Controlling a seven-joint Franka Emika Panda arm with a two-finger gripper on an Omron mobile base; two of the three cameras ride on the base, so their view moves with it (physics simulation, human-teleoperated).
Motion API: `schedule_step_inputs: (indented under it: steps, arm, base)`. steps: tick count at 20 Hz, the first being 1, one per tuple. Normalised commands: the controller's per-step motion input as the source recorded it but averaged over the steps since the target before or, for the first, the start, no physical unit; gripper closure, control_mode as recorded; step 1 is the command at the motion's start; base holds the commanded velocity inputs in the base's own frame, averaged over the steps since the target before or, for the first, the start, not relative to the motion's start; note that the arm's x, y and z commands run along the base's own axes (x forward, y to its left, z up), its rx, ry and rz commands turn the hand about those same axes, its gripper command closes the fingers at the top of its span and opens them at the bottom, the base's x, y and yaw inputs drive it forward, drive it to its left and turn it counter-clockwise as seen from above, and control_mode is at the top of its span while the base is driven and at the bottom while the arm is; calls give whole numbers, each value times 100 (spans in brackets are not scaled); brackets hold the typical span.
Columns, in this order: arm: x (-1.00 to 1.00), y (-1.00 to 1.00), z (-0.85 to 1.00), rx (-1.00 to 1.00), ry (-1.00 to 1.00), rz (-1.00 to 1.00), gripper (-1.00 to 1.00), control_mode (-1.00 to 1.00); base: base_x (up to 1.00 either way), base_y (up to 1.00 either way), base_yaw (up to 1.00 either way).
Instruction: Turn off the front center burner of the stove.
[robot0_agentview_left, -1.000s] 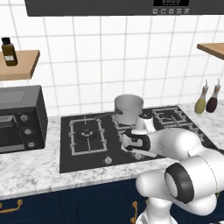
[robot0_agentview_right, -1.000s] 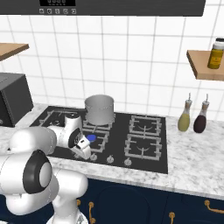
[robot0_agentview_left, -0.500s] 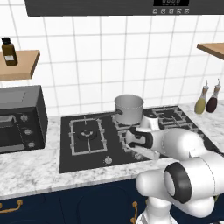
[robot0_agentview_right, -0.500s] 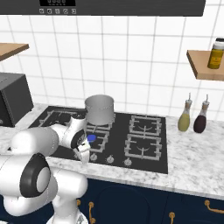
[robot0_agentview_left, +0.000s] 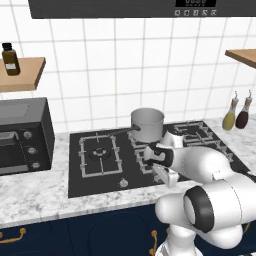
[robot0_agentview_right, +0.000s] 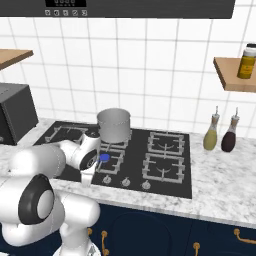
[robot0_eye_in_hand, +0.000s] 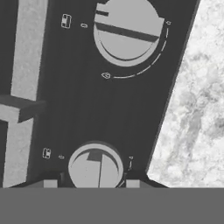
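The stove (robot0_agentview_left: 75, 186) is a black glass cooktop with grey grates and a row of silver knobs along its front. The front center burner (robot0_agentview_right: 104, 158) shows a blue centre disc just right of my hand; the arm hides it in the left base view. My gripper (robot0_agentview_right: 86, 178) points down over the stove's front edge, seen too as the gripper (robot0_agentview_left: 168, 177) beside the arm. In the hand view the gripper (robot0_eye_in_hand: 92, 183) is open, its fingertips (robot0_eye_in_hand: 49, 183) on either side of a silver knob (robot0_eye_in_hand: 95, 166). A second knob (robot0_eye_in_hand: 127, 30) lies further along the row.
A steel pot (robot0_agentview_left: 147, 124) sits on the back center burner, right behind my arm. A black toaster oven (robot0_agentview_left: 22, 135) stands at the left. Two bottles (robot0_agentview_right: 221, 134) stand on the marble counter (robot0_eye_in_hand: 192, 109) to the right. Wooden shelves hang on both sides.
The hand has moved down and toward the stove's front edge, ending over the knob row. The pot and the base have not moved.
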Motion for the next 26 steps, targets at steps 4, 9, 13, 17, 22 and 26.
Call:
schedule_step_inputs:
  steps: [4,9,13,17,22,26]
  arm:
    - [-1,0,-2,1,5,-92,100,-100]
    - [-1,0,-8,0,3,-99,100,-100]
    - [0,0,-11,0,5,-100,100,-100]
    - [0,0,-16,3,7,-100,100,-100]
    - [0,0,-16,4,4,-100,100,-100]
    - [0,0,-18,4,0,-100,100,-100]
  base:
    - [0,0,0]
    - [0,0,0]
    - [0,0,0]
    - [0,0,0]
    - [0,0,0]
    - [0,0,0]
